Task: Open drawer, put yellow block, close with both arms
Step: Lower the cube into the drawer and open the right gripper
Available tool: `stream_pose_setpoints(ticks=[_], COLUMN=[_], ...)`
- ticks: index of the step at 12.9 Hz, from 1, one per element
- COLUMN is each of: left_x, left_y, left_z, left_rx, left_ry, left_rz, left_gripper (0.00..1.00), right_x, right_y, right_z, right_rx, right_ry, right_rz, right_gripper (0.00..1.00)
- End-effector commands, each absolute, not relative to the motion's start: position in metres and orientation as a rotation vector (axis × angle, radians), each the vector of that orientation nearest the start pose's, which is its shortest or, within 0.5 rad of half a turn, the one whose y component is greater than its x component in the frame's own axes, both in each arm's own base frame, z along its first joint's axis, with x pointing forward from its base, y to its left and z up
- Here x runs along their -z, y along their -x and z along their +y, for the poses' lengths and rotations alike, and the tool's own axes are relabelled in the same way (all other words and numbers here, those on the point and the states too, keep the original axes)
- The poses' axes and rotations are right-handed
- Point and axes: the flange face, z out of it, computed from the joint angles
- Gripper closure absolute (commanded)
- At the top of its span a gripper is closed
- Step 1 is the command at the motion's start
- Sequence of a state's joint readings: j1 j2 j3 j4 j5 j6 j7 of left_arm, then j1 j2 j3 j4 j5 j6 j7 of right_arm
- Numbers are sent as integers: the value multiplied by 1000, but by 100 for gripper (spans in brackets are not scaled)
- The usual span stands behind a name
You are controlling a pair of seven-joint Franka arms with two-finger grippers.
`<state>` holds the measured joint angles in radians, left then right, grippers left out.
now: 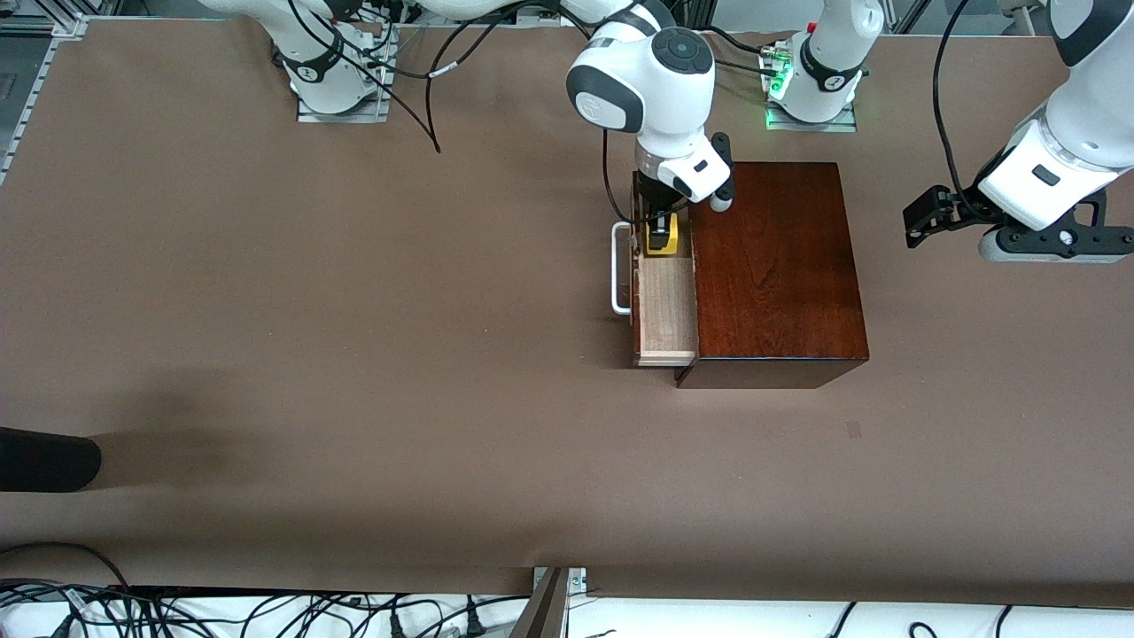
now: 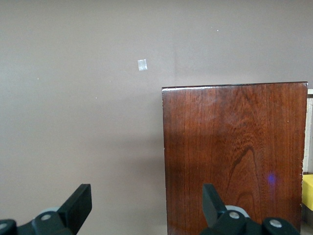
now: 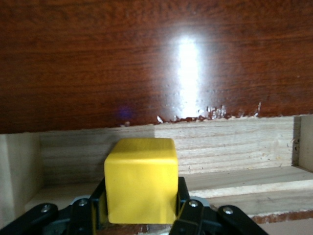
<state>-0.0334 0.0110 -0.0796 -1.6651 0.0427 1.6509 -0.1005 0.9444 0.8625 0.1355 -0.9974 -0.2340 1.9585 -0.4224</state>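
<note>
Right tool (image 3: 142,215) grips yellow block (image 3: 141,180) inside drawer (image 3: 234,152), clearest wrist-side.

A brown bench (image 1: 354,337) fills the front view. A dark rounded object (image 1: 44,459) lies at the edge at the right arm's end. Black cables (image 1: 266,611) run along the nearest border. A small pale mark (image 2: 142,64) sits on the surface.

Even, bright overhead light. A white glare streak sits on the glossy box (image 3: 186,63) just above the right gripper (image 3: 142,215); the block (image 3: 141,180) it holds is sharp, the fingers (image 3: 188,215) too. A soft shadow darkens the table (image 1: 159,452).
</note>
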Motion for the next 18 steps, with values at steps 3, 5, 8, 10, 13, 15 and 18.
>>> stream_pose_setpoints(ticks=[3,5,8,10,13,15,18], left_x=[-587,-586,-586,-586,-586,-586,-586], left_y=[-562,-563,-563,-563,-563,-563,-563], left_z=[-62,-62,-62,-62,-62,-62,-62], left_rx=[-19,-21,-21,-21,-21,-21,-21], left_ry=[3125,3123,3123,3123,3123,3123,3125], left_rz=[50,50,50,50,50,50,50], left_gripper=[0,0,0,0,0,0,0], right_x=[-334,-326,-320,-313,-316,-320,-350], right_y=[-422,-424,-423,-424,-427,-427,-438], right_z=[669,668,669,671,669,669,662], right_rx=[230,231,228,243,251,247,289], right_ry=[2301,2307,2302,2297,2308,2313,2324], right_rz=[-2276,-2274,-2279,-2286,-2273,-2266,-2190], right_gripper=[100,100,100,100,0,0,0])
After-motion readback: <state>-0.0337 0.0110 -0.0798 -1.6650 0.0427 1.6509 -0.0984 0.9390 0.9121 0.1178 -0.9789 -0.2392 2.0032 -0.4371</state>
